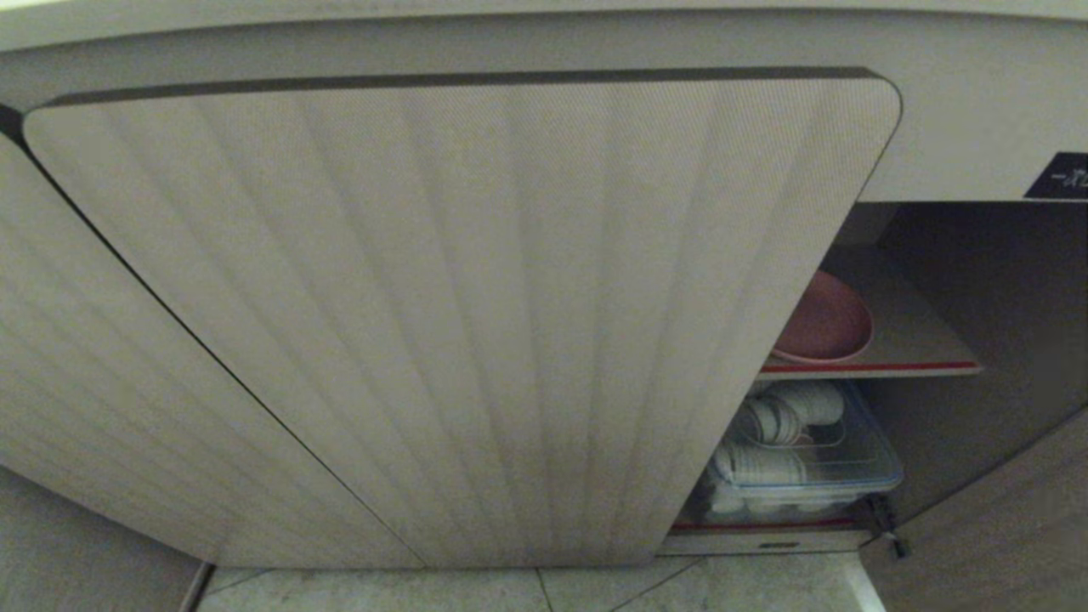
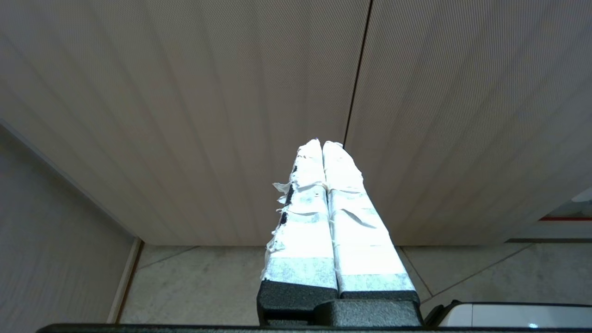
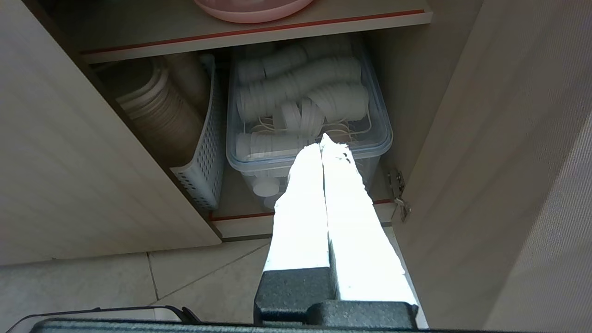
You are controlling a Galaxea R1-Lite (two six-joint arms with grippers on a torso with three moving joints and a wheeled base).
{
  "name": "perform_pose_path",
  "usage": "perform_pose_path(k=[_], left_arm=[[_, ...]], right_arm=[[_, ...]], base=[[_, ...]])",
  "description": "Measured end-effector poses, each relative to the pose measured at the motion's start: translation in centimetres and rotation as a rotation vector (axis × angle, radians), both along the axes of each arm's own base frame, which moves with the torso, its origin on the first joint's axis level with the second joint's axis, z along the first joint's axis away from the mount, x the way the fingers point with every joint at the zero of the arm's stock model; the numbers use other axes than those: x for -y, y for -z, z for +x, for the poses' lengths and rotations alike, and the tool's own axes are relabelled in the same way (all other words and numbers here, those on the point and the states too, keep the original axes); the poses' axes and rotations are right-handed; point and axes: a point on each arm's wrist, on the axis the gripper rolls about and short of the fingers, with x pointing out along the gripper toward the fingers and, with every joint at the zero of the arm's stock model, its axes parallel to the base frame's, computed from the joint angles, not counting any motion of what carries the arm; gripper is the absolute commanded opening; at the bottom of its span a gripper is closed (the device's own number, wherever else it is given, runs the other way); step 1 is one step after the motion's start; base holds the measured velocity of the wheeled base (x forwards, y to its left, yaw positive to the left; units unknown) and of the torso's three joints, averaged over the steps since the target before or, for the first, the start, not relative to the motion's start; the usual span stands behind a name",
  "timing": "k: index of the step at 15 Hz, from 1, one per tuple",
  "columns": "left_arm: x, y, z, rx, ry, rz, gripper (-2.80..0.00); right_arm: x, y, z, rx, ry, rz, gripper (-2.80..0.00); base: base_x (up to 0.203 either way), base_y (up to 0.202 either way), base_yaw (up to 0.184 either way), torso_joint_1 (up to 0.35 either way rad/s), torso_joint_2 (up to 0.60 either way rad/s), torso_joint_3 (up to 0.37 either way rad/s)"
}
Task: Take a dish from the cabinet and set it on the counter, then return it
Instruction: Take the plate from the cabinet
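Round pink dish [image 1: 823, 321] rests on the fluted cabinet's [image 1: 459, 323] red-edged shelf (both tape-wrapped grippers [image 2: 322, 141] [image 3: 322, 138] pressed together, empty).

The cabinet door [image 1: 459, 323] is matt, finely woven-textured and fluted. The pink dish [image 1: 829, 323] looks smooth, softly satin. The storage bin [image 3: 379, 134] is clear glossy plastic; the basket [image 3: 206, 175] is perforated white plastic. The floor tiles [image 2: 208, 282] are speckled stone.

The pink plate [image 1: 829, 323] on the red-edged shelf [image 1: 875, 368] is half covered by the fluted cabinet door [image 1: 459, 314] in the head view and cut off by the frame edge in the right wrist view. The black label [image 1: 1061, 177] is cropped and unreadable.
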Motion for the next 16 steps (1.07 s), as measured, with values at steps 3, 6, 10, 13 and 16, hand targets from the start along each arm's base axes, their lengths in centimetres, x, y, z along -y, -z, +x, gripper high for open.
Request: perform_pose_path(k=[3,6,10,13,16], left_arm=[[0.0,0.0,0.0,0.0,0.0,0.0,-2.8],[0.0,0.0,0.0,0.0,0.0,0.0,-2.8],[0.0,0.0,0.0,0.0,0.0,0.0,-2.8],[0.0,0.0,0.0,0.0,0.0,0.0,-2.8],[0.0,0.0,0.0,0.0,0.0,0.0,-2.8]], right_arm=[[0.0,0.0,0.0,-0.002,0.0,-0.003,-2.8],[0.0,0.0,0.0,0.0,0.001,-0.004,-2.8],[0.0,-0.3,0.4,-0.027,-0.001,-0.014,-2.8],[-0.1,-1.0,1.4,-0.101,-0.001,-0.009,-2.8],[-0.3,-1.8,2.5,-0.186,-0.022,0.006,-2.8]], base=[[0.0,0.0,0.0,0.0,0.0,0.0],[0.0,0.0,0.0,0.0,0.0,0.0],[0.0,0.0,0.0,0.0,0.0,0.0],[0.0,0.0,0.0,0.0,0.0,0.0],[0.0,0.0,0.0,0.0,0.0,0.0]])
